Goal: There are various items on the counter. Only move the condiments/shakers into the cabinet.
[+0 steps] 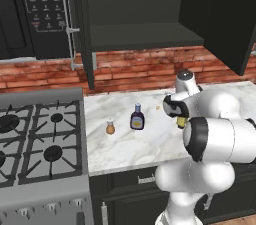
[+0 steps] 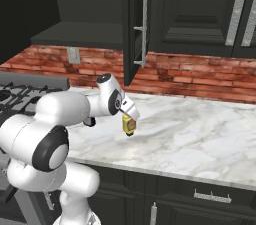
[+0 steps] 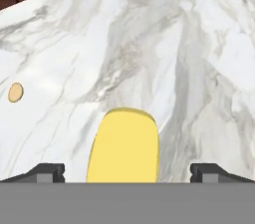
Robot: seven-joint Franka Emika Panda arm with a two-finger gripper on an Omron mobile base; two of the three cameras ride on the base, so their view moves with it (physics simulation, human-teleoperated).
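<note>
hand view: end effector (image 3: 127,173) spread fully, nothing gripped; yellow squeeze bottle (image 3: 124,146) centred between the fingertips on the table (image 3: 199,44), staged for grasp.

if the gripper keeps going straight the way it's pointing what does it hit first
Most likely the yellow squeeze bottle: it stands between the open gripper's fingertips, dead ahead. Beyond it is the marble counter.

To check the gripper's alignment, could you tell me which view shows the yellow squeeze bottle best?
The hand view: the yellow squeeze bottle sits large between the open fingertips. The right base view shows it small; the left base view shows a sliver behind the arm.
</note>
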